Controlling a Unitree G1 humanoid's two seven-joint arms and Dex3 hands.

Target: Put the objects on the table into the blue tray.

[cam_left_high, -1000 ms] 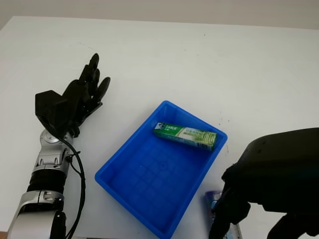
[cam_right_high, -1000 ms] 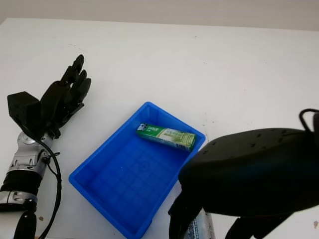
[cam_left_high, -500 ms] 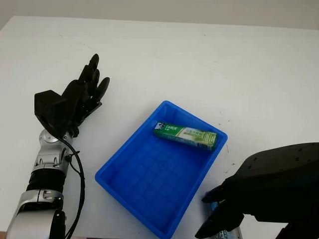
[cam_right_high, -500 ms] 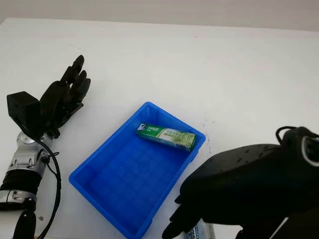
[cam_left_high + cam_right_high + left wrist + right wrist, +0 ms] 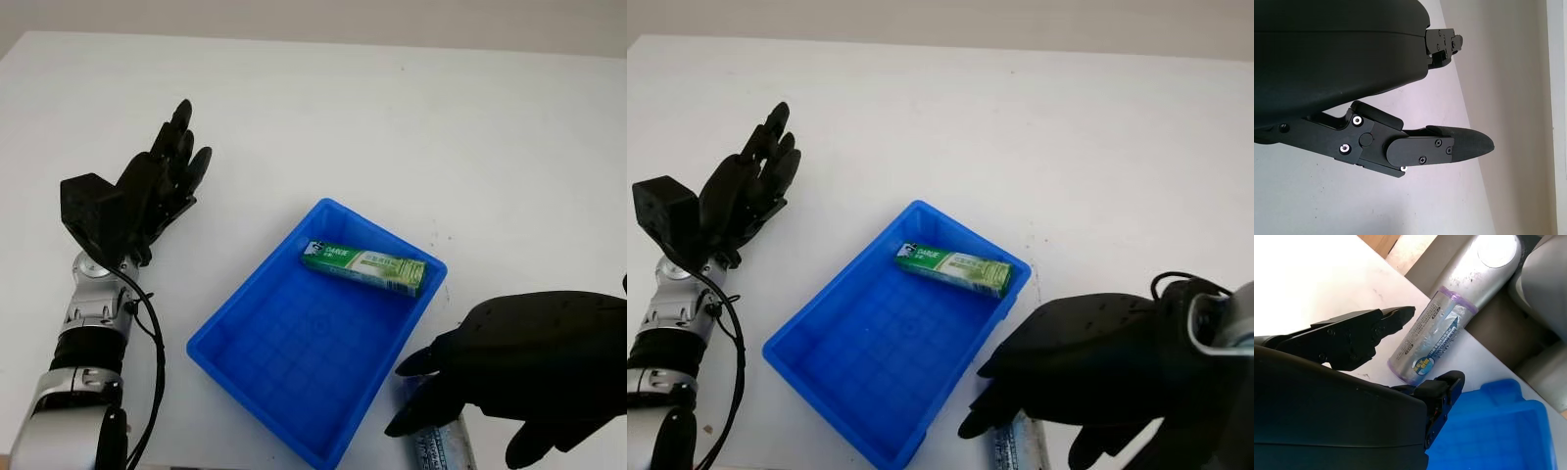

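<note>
At the bottom edge of the head-camera frame, right of centre, a silver tube [image 5: 438, 447] with blue print and a purple band lies flat on the white table [image 5: 411, 127], just beside the near right rim of the blue tray [image 5: 227, 315]. Its long axis runs roughly toward and away from the robot, tilted a little; one end points up-frame toward the tray's corner, the other runs off the bottom edge. In the right wrist view the tube [image 5: 1437, 335] lies on the table beside the tray's corner — its banded end sits at the table's edge.

The right hand [image 5: 490, 377] hovers over the tube in the lower right of the frame, open and holding nothing; two fingers [image 5: 1364, 333] stand on either side of the tube without gripping it.

Inside the tray, along its far right wall, lies a green and white box [image 5: 363, 266], its long axis running from upper left to lower right.

At the left of the frame the left hand [image 5: 157, 191] is raised above the table, open, fingers pointing up-frame — well apart from the tray.
</note>
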